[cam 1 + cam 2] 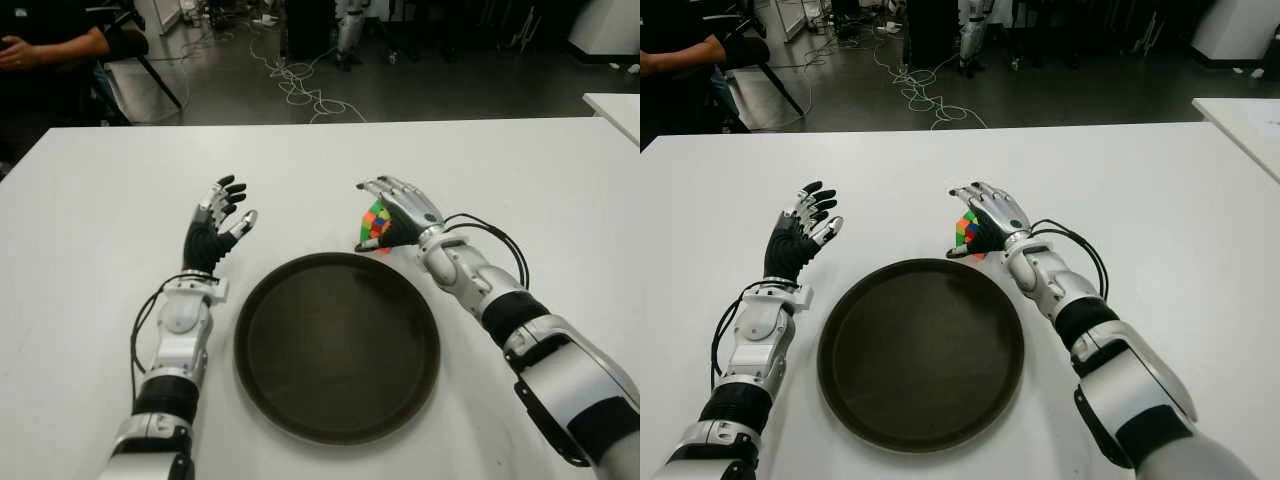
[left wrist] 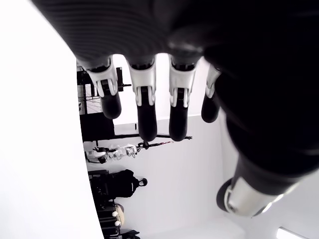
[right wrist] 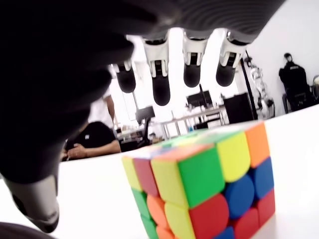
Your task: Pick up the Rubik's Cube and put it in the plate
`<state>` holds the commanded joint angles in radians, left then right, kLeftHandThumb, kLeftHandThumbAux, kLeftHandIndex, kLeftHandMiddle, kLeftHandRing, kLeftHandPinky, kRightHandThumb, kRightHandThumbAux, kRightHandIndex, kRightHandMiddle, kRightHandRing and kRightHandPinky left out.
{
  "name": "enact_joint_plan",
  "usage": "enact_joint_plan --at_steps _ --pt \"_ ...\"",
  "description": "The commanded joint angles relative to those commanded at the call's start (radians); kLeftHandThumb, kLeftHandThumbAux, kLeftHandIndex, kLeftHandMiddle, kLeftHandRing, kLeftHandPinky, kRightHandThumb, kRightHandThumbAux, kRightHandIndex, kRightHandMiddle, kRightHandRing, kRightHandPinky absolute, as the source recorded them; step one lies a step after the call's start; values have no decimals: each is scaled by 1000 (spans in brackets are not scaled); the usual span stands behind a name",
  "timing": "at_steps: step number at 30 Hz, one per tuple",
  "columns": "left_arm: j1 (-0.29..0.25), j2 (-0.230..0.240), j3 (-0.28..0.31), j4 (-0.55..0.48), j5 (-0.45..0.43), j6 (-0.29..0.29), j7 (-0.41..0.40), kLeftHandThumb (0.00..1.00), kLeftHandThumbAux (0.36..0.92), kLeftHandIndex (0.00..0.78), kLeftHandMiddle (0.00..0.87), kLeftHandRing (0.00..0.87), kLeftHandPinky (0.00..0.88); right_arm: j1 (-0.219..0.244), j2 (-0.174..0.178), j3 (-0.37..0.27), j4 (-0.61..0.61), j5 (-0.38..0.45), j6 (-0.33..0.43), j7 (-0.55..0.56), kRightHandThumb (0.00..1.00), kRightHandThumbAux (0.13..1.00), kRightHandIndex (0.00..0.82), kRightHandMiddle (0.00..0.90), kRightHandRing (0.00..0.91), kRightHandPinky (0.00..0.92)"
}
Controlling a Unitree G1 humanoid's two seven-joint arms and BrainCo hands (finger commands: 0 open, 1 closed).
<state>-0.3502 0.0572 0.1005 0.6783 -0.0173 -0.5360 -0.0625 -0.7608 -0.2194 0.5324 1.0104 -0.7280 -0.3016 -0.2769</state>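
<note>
Nearest the head camera, a dark round plate [image 1: 338,346] lay on the white table [image 1: 90,260] between the robot's two forearms, with nothing in it.

Just beyond the plate's far right rim, the right hand [image 1: 400,212] arched over the cube [image 1: 375,226], which sat on the table outside the plate. The fingers [image 3: 159,74] were extended and spread above the cube, not closed on it; the right wrist view showed clear daylight between the fingertips and the cube's top face, and the cube's base down on the table. From the eye views alone, the palm hid much of the cube, and whether the thumb touched it could not be told.

The left hand [image 1: 216,230] showed to the left of the plate, palm turned inward, fingers relaxed and apart, holding nothing. Its own wrist view confirmed four straight fingers with only the table and the room beyond them.

Only the right wrist view showed the cube's scrambled faces closely: yellow, green, orange, red and blue stickers. It also caught a seated person [image 3: 94,142] past the table's far edge, whose arm appeared at the top left corner of the eye views. Cables [image 1: 300,85] trailed across the floor behind the table.
</note>
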Motion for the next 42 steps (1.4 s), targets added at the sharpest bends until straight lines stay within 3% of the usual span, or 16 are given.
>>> enact_joint_plan --at_steps 31,42 --pt "2 0 4 1 -15 0 -8 48 729 142 216 169 92 -9 -10 20 -2 -1 19 72 0 432 0 0 0 0" --pt "2 4 3 5 -13 -2 -15 41 742 134 203 161 95 -25 7 -15 54 28 56 65 0 495 0 0 0 0"
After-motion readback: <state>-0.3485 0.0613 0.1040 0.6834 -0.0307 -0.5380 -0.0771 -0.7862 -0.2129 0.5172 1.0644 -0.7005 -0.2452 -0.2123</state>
